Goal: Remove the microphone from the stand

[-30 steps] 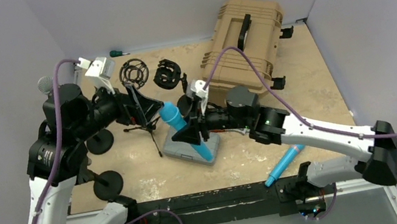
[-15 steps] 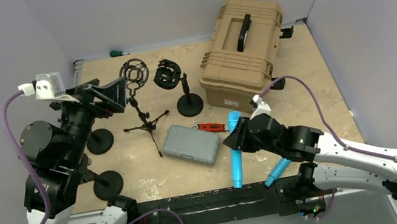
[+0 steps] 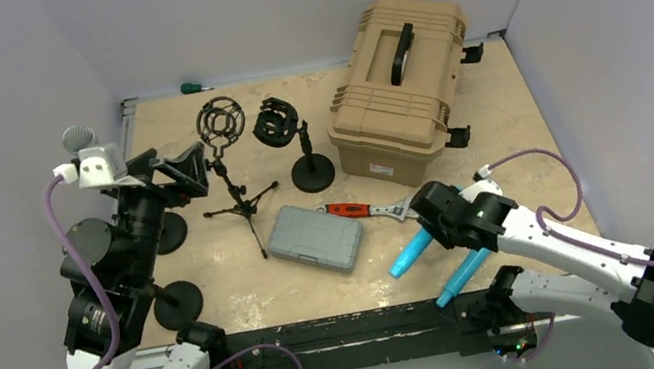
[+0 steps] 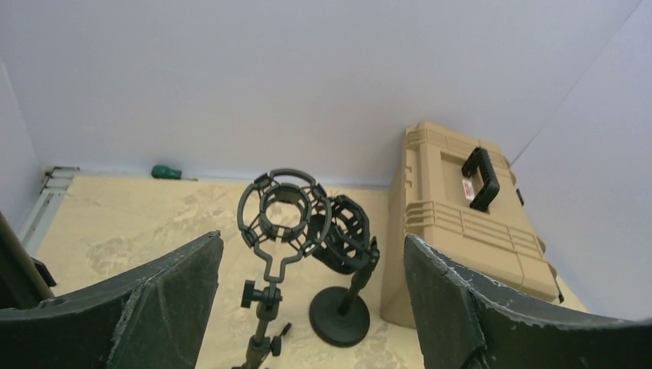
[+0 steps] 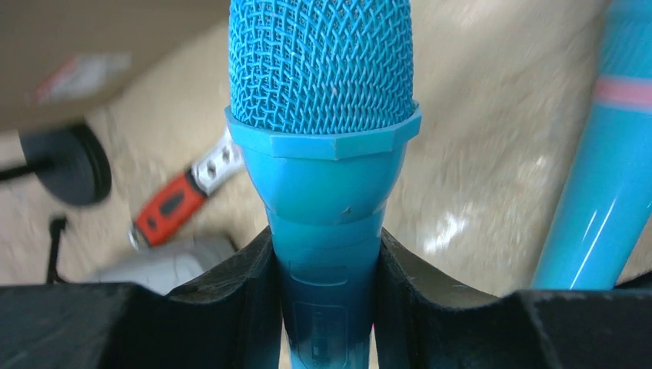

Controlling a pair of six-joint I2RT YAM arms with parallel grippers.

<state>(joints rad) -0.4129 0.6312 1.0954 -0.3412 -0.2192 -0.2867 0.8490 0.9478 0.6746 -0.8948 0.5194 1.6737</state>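
Observation:
My right gripper (image 3: 429, 228) (image 5: 323, 250) is shut on a blue microphone (image 3: 410, 254) (image 5: 320, 69), gripping its body just below the mesh head and holding it low over the table's front right. My left gripper (image 3: 169, 164) (image 4: 312, 240) stands open and empty at the left, raised and facing a tripod stand with an empty ring mount (image 3: 221, 122) (image 4: 280, 214). Behind that is a round-base stand (image 3: 312, 173) (image 4: 339, 316) with an empty black mount (image 3: 275, 121). A grey microphone head (image 3: 76, 139) shows behind the left arm.
A second blue microphone (image 3: 462, 276) (image 5: 601, 184) lies by the front edge. A grey case (image 3: 315, 237), a red-handled wrench (image 3: 355, 209) (image 5: 171, 206), a tan hard case (image 3: 398, 80) (image 4: 461, 231) and a green screwdriver (image 3: 193, 87) lie around. Two round stand bases (image 3: 178, 306) sit at the left.
My right arm has carried the blue microphone from above the grey case to the front right and lowered it. My left arm has drawn back to the left, its jaws slightly narrower.

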